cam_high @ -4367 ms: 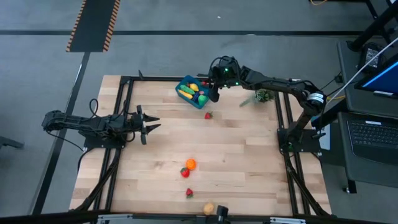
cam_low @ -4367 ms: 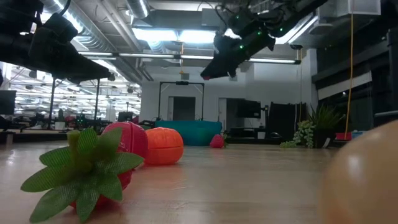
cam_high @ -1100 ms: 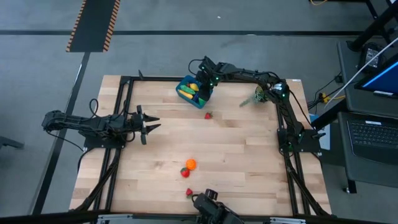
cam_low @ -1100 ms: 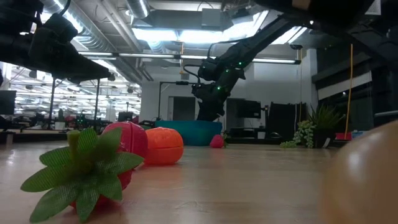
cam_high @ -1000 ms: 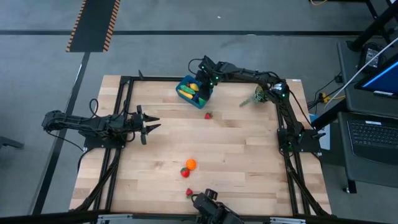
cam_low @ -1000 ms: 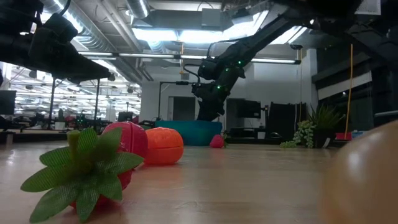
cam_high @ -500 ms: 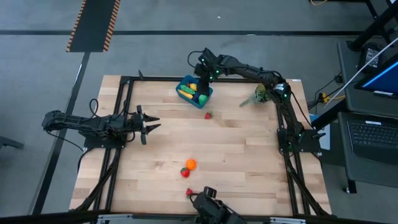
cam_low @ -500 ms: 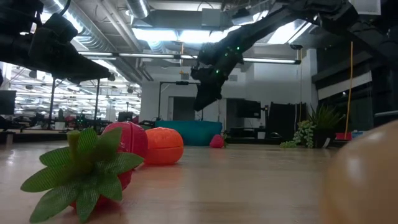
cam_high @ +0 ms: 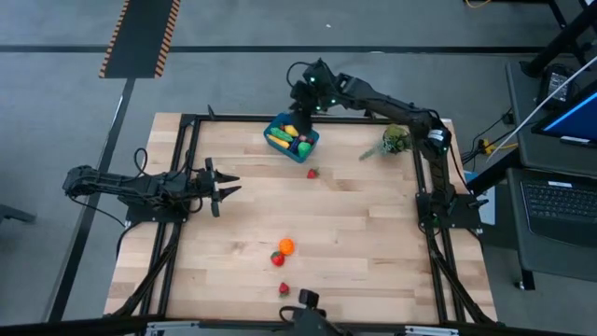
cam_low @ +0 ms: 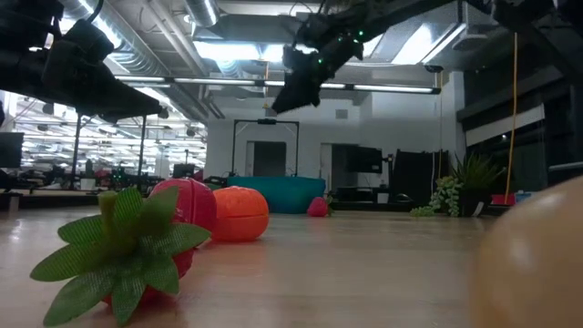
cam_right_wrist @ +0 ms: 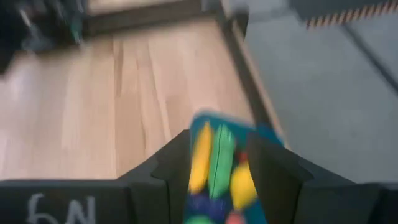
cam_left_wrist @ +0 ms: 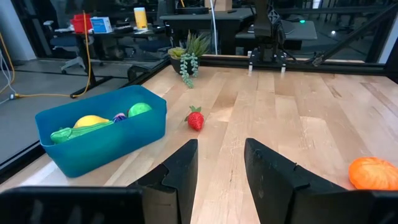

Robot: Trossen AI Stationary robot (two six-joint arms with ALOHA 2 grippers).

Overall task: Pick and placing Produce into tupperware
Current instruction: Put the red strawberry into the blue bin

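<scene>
The blue tupperware [cam_high: 291, 138] sits near the table's far edge, holding yellow, green and purple produce [cam_left_wrist: 92, 121]. My right gripper [cam_high: 301, 97] hangs open and empty high above its far side; its wrist view looks down on the tupperware [cam_right_wrist: 219, 168]. On the table lie a small strawberry [cam_high: 312, 173], an orange fruit [cam_high: 286, 246], a red fruit [cam_high: 277, 259] and another strawberry [cam_high: 284, 289]. A blurred tan fruit [cam_low: 537, 260] sits close to the low camera. My left gripper [cam_high: 229, 187] waits open at the table's left side.
A grey-green plant sprig [cam_high: 394, 142] lies to the right of the tupperware, near the right arm's base. Black frame rails [cam_high: 187, 168] run along the table's edges. Bare wood [cam_high: 373, 233] lies between the loose fruit and the right rail.
My right gripper has risen out of the tupperware, moving up and toward the table's far edge. The tupperware and the loose fruit have stayed where they were.
</scene>
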